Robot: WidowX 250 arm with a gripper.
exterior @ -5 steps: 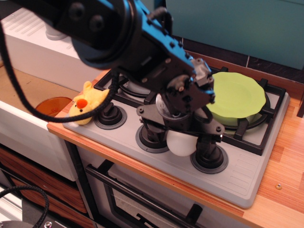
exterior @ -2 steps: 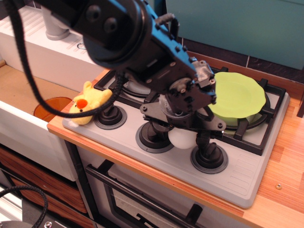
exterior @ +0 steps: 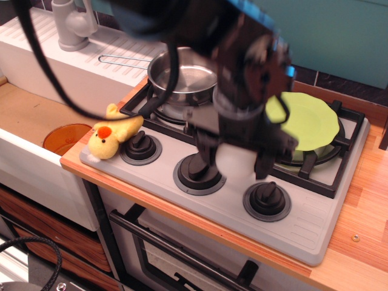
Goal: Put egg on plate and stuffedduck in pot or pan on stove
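Observation:
My gripper hangs above the front of the stove, motion-blurred, and is shut on the white egg, which shows between the two dark fingers above the gap between the middle and right knobs. The lime-green plate lies on the back right burner, just right of the gripper and partly hidden by the arm. On the back left burner stands the shiny steel pan, its wire handle pointing left. The yellow stuffedduck lies at the stove's front left corner, beside the left knob.
An orange bowl sits low to the left of the stove. A white sink unit with a grey tap runs along the back left. Wooden counter lies to the right. Three black knobs line the stove's front.
The gripper has risen from between the knobs with the egg in it and shifted slightly right and back. The arm now uncovers the pan. The duck has not moved.

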